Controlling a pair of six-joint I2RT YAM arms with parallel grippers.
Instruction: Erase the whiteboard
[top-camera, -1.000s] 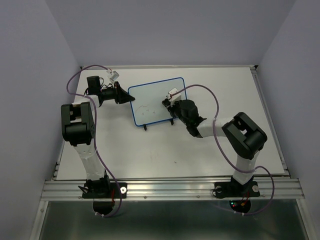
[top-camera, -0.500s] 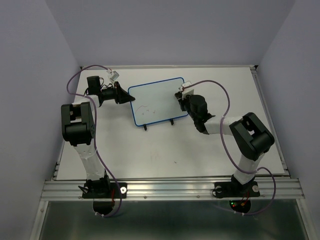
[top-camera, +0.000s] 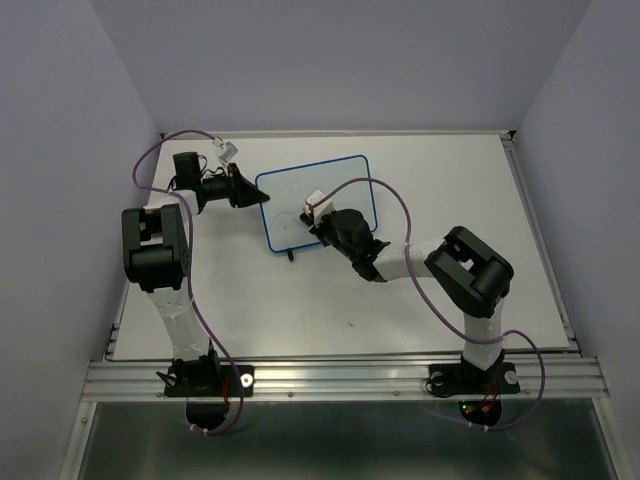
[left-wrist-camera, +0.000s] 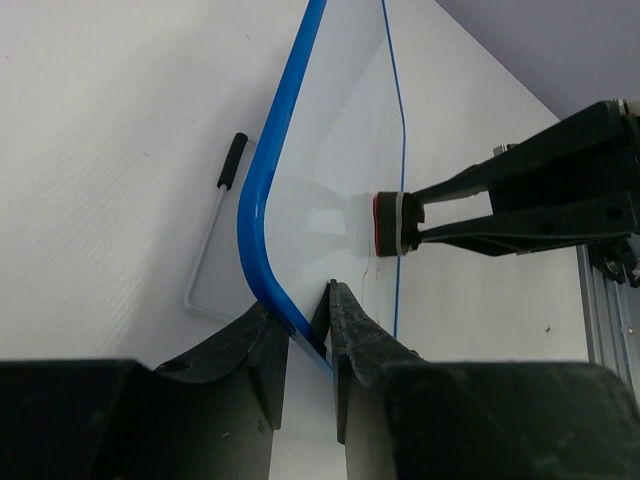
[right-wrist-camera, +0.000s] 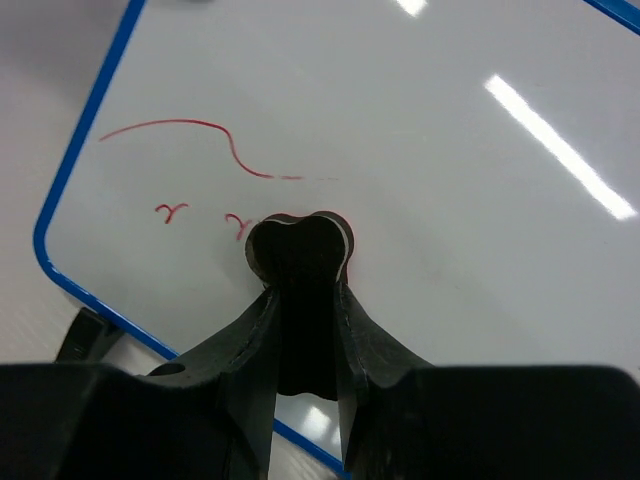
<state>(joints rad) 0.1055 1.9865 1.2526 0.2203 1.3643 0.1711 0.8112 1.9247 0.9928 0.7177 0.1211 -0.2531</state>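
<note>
- Left wrist view: left gripper (left-wrist-camera: 312, 312) clamped on whiteboard (left-wrist-camera: 340, 130) rim corner, likely bracing it against wiping push.
- Board stands propped on table (top-camera: 250, 300).
- Board face: right gripper (right-wrist-camera: 300, 262) closed on eraser (left-wrist-camera: 392, 224), pad apparently touching, beside red scribbles (right-wrist-camera: 170, 123).
- Wire foot (left-wrist-camera: 231, 162) behind board; fingers hide marks under pad.

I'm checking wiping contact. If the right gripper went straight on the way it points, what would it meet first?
The whiteboard: the right gripper points straight into its white face, and the eraser it holds looks pressed against that face, beside the red scribbles.
</note>
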